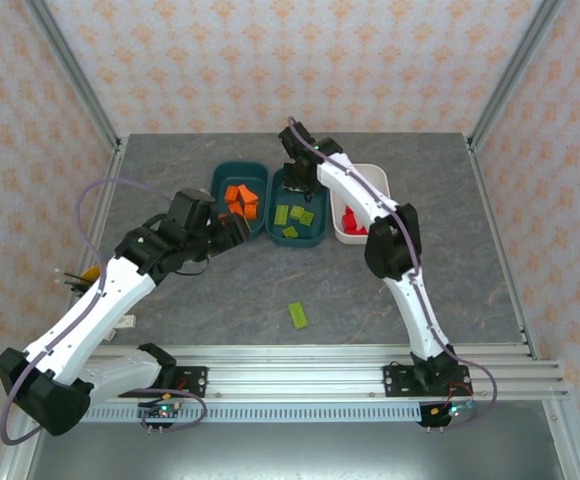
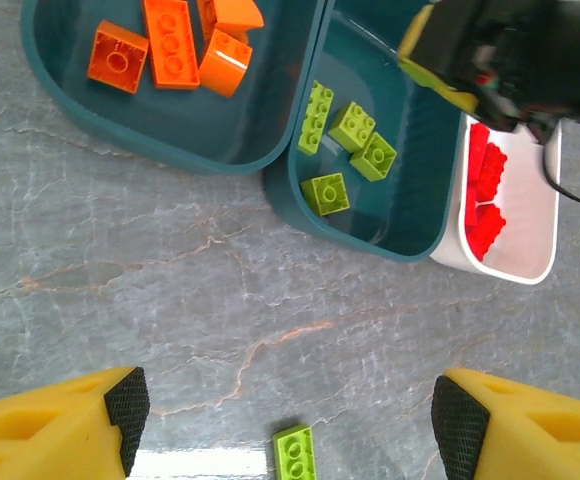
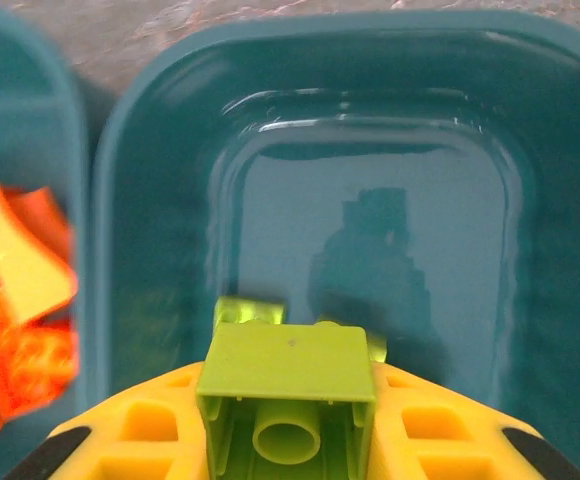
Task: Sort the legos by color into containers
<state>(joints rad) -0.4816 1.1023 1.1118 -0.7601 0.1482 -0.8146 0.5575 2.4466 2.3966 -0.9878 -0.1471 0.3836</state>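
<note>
Here, right jaws closed on a green brick (image 3: 285, 375) above the middle teal tub (image 3: 130, 150), four green bricks (image 2: 350, 125) inside, left jaws open over the counter (image 2: 120, 250), loose green brick (image 2: 295, 452) below them, orange bricks (image 2: 170, 40) in the left tub (image 2: 220, 130), red bricks (image 2: 485, 200) in the white tub (image 2: 530, 230).

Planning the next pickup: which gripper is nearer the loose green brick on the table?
Left. The left gripper hangs open to the left of and behind the loose brick. The right gripper is farther back over the middle tub, gripping another green brick.
</note>
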